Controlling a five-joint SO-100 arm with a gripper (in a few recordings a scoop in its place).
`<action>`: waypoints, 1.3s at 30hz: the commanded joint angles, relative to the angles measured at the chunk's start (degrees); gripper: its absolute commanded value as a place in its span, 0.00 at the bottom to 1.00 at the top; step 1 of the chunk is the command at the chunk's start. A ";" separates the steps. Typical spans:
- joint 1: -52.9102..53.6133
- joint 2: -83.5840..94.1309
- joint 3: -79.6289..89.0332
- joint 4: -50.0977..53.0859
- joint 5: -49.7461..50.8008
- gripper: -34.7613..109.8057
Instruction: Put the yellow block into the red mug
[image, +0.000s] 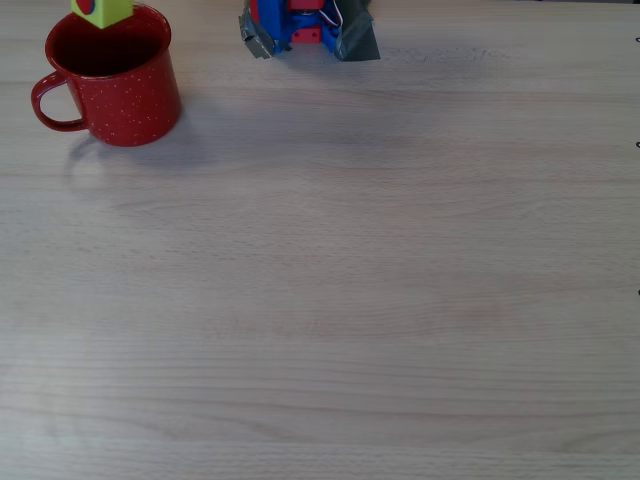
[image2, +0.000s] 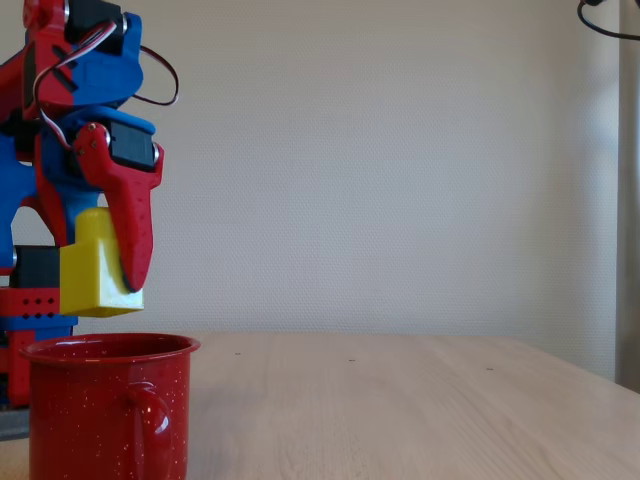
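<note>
- Gripper (image2: 100, 262) is clamped on the block (image2: 92, 270) – red finger across its front, yellow body pinched behind it
- Block hangs in the air just above the mug (image2: 108, 405), clear of the rim in the fixed view, not touching
- Overhead view: block (image: 102, 10) sits over the mug's (image: 120, 95) far rim at the top edge of frame – looks offset toward the back wall of the opening, not centred
- Mug upright on the table (image: 380, 300), handle pointing left in the overhead view
- Step, by my read: carry done, you're at the drop
- Next move: nudge the block toward the middle of the opening, lower a bit, then open the jaws
- Risk – release from here and it may clip the rim and bounce out
</note>
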 joint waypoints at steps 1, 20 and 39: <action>1.76 1.41 0.09 -1.23 -1.67 0.24; 1.32 -1.85 4.39 -6.15 -3.78 0.39; 1.05 -2.02 3.96 -6.33 -3.96 0.41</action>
